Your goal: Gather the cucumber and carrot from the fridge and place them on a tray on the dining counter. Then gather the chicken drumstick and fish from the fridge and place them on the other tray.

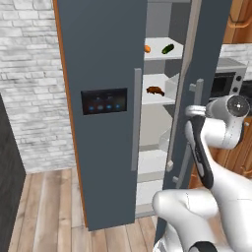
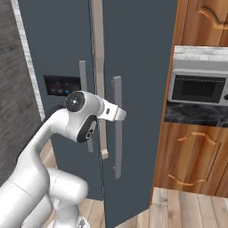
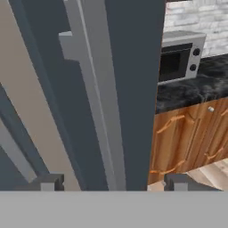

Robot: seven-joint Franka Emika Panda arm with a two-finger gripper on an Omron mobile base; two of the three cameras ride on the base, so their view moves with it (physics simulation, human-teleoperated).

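the left fridge door [image 1: 98, 98] stood closed in the left base view, with its control panel [image 1: 104, 101] and long grey handle [image 1: 136, 118] facing the camera. through the gap beside it the shelves showed. on the upper shelf [image 1: 160, 53] lay the carrot [image 1: 147, 48], a small orange shape, and just to its right, a little apart, the cucumber [image 1: 168, 48], dark green and lying aslant. one shelf down sat a brownish item [image 1: 155, 90], probably the chicken drumstick; the fish could not be made out.

judged from their looks, both vegetables would be light and stiff, rounded and smooth enough to roll or slip, so a hold across the middle of the length, jaws square to the long axis, seemed safest. the drumstick looked lumpier and would likely take a grip best at its thick end.

further right, the right fridge door [image 1: 197, 78] stood partly open, edge toward the camera, and the gripper [image 3: 113, 182] sat close against that door's handle [image 3: 91, 102]. in the hand view the jaws stood wide apart, one tip on each side of the handle and door edge, holding nothing. past the door, the microwave [image 3: 180, 60] rested on the dark worktop [image 3: 191, 91] above wooden cabinets [image 3: 191, 138].
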